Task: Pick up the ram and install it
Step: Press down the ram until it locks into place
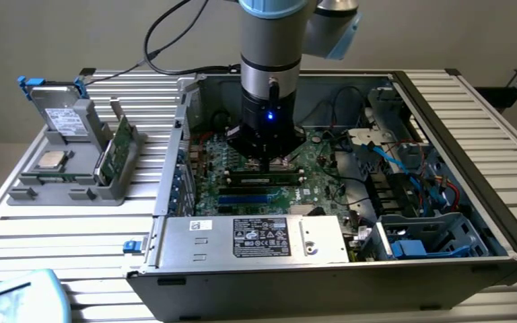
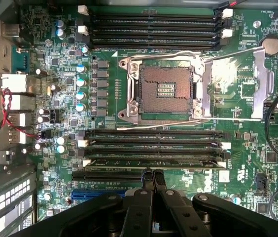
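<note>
Green motherboard [image 1: 268, 178] lies on the floor of the open computer case [image 1: 474, 168], which sits on the slatted worktop [image 1: 52, 229]. In the exterior view the arm reaches straight down into the case, and its claw [image 1: 272, 161] hangs just above the motherboard's middle. The ram [image 1: 263, 179] lies seated along a memory slot directly under the claw, a long dark strip between slot latches. Toward the exterior view's left of the case, a grey holder [image 1: 65, 178] on the worktop carries a square silver processor chip [image 1: 52, 159], an upright green circuit card [image 1: 119, 145] and a drive with blue handles [image 1: 56, 101].

In the wrist view the claw [image 2: 152, 178] shows its two black fingers [image 2: 146, 185] pressed together with nothing between them. Their tips sit just beside the bank of memory slots [image 2: 151, 148] on the motherboard [image 2: 257, 158], near the slot closest to the claw. Beyond that bank the open processor socket [image 2: 166, 91] shows its bare contacts, its metal latch frame [image 2: 237, 81] swung aside.
</note>
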Robot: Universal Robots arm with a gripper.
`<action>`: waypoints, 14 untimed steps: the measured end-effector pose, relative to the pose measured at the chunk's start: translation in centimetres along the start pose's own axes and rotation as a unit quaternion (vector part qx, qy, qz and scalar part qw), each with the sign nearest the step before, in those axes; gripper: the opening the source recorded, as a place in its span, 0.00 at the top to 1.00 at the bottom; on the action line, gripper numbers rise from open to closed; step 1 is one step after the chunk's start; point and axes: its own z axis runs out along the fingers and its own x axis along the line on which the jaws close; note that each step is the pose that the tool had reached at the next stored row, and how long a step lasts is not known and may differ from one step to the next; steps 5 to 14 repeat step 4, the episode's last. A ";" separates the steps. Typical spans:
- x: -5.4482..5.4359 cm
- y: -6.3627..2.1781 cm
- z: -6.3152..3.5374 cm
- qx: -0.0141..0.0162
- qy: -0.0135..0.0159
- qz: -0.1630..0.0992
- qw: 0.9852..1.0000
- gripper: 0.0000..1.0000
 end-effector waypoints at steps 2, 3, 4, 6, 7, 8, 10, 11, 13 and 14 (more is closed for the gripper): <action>0.0 0.00 0.00 0.000 0.000 0.000 1.000 0.89; 0.0 0.00 0.00 0.000 0.000 0.000 1.000 0.89; 0.0 0.00 0.00 0.000 0.000 0.000 1.000 0.89; 0.0 0.00 0.00 0.000 0.000 0.000 1.000 0.89; 0.0 0.00 0.00 0.000 0.000 0.000 1.000 0.89; 0.0 0.00 0.00 0.000 0.000 0.000 1.000 0.89; 0.0 0.00 0.00 0.000 0.000 0.000 1.000 0.89; 0.0 0.00 0.00 0.000 0.000 0.000 1.000 0.89; 0.0 0.00 0.00 0.000 0.000 0.000 1.000 0.89; 0.0 0.00 0.00 0.000 0.000 0.000 1.000 0.89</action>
